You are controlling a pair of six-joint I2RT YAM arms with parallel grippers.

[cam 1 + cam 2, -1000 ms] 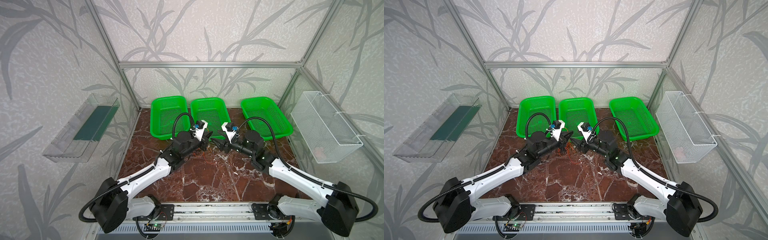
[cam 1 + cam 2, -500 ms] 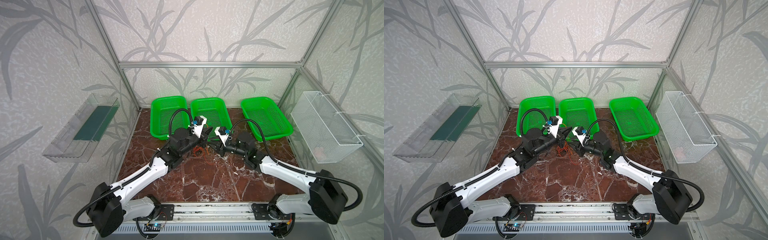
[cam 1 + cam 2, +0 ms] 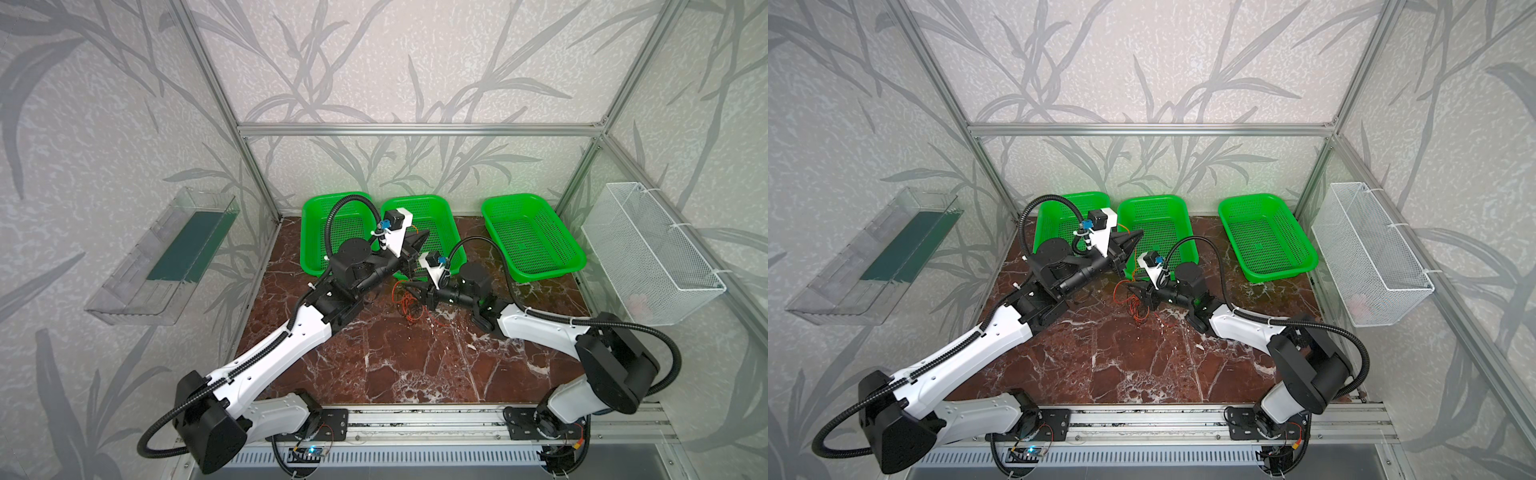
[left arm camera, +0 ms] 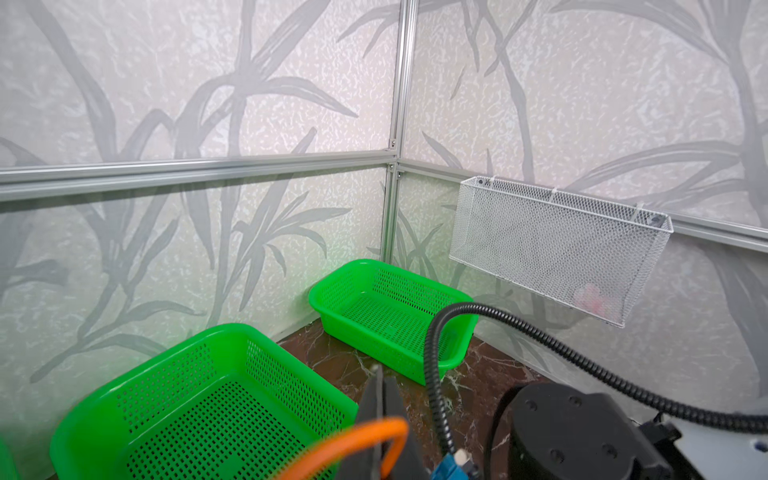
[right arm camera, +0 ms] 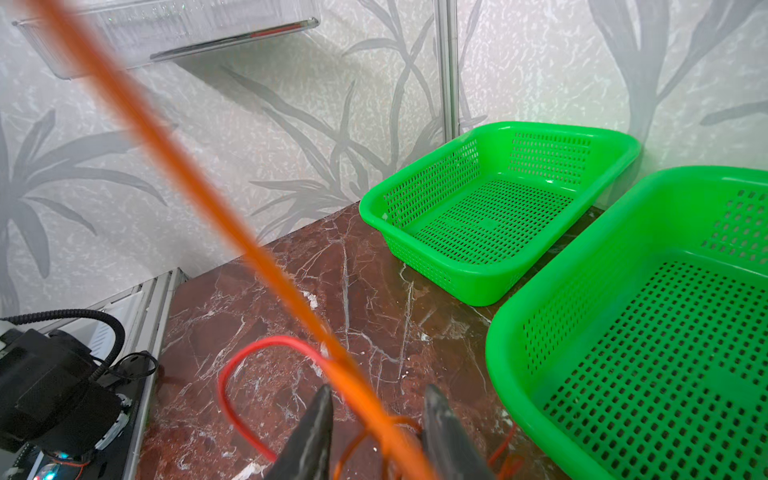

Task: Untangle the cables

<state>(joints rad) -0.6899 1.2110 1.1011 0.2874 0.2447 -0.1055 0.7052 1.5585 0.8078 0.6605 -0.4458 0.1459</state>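
Right wrist view shows you the change: the orange cable (image 5: pixel 187 166) now runs as a taut line up out of the right gripper (image 5: pixel 376 392), whose jaws stand apart on either side of it without pinching. In both top views your left gripper (image 3: pixel 420 240) has risen from beside the right one to above the middle green basket (image 3: pixel 415 202). It is clenched on that orange cable, and a loop of it crosses the closed fingers in the left wrist view. The rest of the cables (image 3: pixel 409 301), red, orange and black, lie bunched on the marble table (image 3: pixel 395 357) just under the right gripper. By my judgement one strand is being drawn free, and the snarl may lift with it unless you pin it.
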